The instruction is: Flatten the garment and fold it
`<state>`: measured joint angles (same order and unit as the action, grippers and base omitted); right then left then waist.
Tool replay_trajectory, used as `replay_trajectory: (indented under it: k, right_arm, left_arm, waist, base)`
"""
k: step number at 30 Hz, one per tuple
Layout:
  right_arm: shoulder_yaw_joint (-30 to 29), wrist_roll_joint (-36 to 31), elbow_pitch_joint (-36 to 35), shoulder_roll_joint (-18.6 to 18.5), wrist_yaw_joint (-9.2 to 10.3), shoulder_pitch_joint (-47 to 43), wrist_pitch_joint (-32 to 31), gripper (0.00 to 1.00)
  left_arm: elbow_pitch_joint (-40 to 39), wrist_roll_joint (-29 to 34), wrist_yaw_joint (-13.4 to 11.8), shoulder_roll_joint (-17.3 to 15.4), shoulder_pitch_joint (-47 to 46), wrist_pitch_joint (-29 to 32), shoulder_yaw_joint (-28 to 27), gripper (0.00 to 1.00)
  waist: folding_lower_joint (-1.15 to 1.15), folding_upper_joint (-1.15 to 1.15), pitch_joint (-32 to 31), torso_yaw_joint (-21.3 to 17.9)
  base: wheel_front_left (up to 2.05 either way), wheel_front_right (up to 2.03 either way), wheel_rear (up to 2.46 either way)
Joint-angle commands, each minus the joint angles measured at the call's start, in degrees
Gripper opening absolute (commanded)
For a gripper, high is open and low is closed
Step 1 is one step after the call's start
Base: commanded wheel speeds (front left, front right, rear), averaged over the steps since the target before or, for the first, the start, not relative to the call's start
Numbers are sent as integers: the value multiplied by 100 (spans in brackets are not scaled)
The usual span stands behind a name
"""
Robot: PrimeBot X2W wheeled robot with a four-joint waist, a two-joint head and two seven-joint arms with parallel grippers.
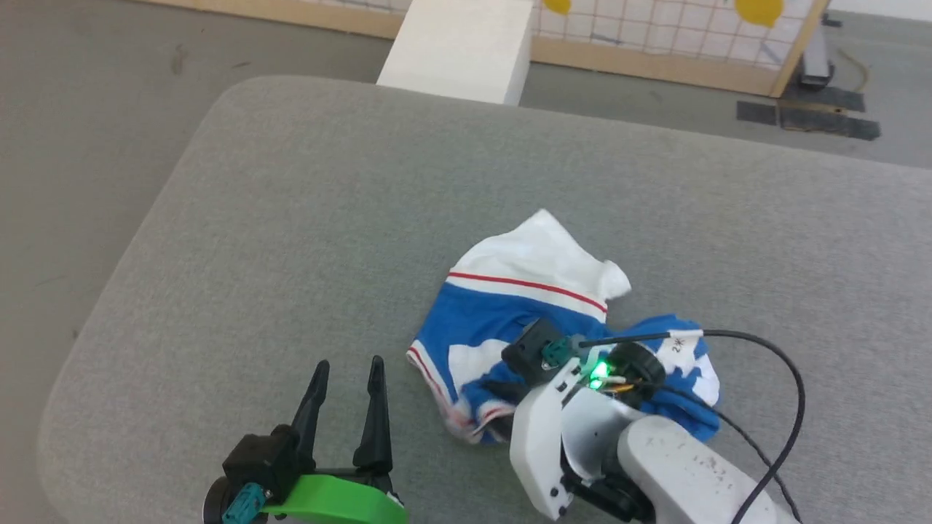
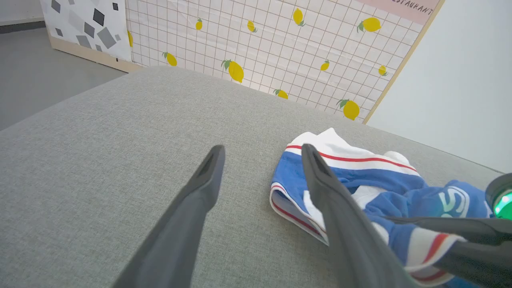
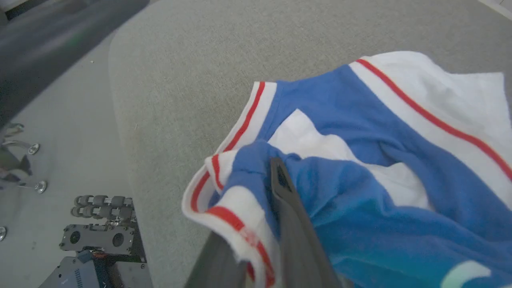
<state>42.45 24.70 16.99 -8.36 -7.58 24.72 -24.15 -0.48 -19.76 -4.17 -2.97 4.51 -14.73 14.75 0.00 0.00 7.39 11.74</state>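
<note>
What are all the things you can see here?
garment: one, blue with white and red trim, crumpled on the pad
pad: one, grey, under the garment
white block: one, white, beyond the pad's far edge
lemon panel: one, white grid with yellow lemons, behind the block
tape patches: a few, black, floor at far right
cable: one, black, arching beside the garment
left gripper: one, dark, open, left of the garment
right gripper: one, dark, partly open at the garment's striped hem

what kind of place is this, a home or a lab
Likely a robot test lab, not a home: a wood-framed lemon-print backdrop panel, bare grey floor with black tape patches, and a grey padded surface bearing the garment.
</note>
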Motion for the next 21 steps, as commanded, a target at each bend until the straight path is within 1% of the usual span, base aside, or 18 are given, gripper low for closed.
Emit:
replay_trajectory:
  k: [1,4,6,8,12,13,14,16,18,21]
  right_arm:
    - [-5,156,78,21,9,115,81,100]
    - [-121,306,89,-39,9,226,198,100]
    - [-315,412,-30,-90,9,259,303,100]
    - [-589,513,-233,-145,9,226,375,100]
    - [-1345,549,-833,-260,9,-43,501,100]
    - [-2449,234,-1627,-258,9,-621,720,100]
    - [-2812,51,-1843,-203,9,-825,851,100]
    - [-3432,-386,-2227,-65,9,-1249,1102,100]
    - [-3992,-764,-2554,163,9,-1700,1388,100]
    - [-4569,-1185,-2818,405,9,-2358,1802,100]
  left_arm:
    - [20,-31,-41,9,-92,-27,-6,100]
    - [34,-43,-70,9,-83,-27,-21,100]
    - [36,-39,-79,9,-76,-27,-27,100]
    - [30,-23,-79,9,-75,-27,-41,100]
    - [-29,50,-63,9,-78,-27,-104,100]
    - [-162,143,-24,9,-68,-27,-173,100]
    - [-215,169,-3,9,-63,-27,-194,100]
    - [-305,214,45,9,-44,-27,-228,100]
    - [-401,259,97,9,-25,-27,-265,100]
    - [-517,314,144,9,15,-27,-306,100]
  waist:
    - [0,0,94,84]
    - [0,0,70,24]
    - [0,0,43,-49]
    - [0,0,9,-138]
    - [0,0,-40,-341]
    - [0,0,-41,-506]
    - [0,0,-31,-544]
    - [0,0,-1,-603]
    - [0,0,35,-660]
    - [0,0,77,-724]
  base:
    - [0,0,0]
    - [0,0,0]
    - [0,0,0]
    - [0,0,0]
    - [0,0,0]
    - [0,0,0]
    - [0,0,0]
    - [0,0,0]
    - [0,0,0]
    - [0,0,0]
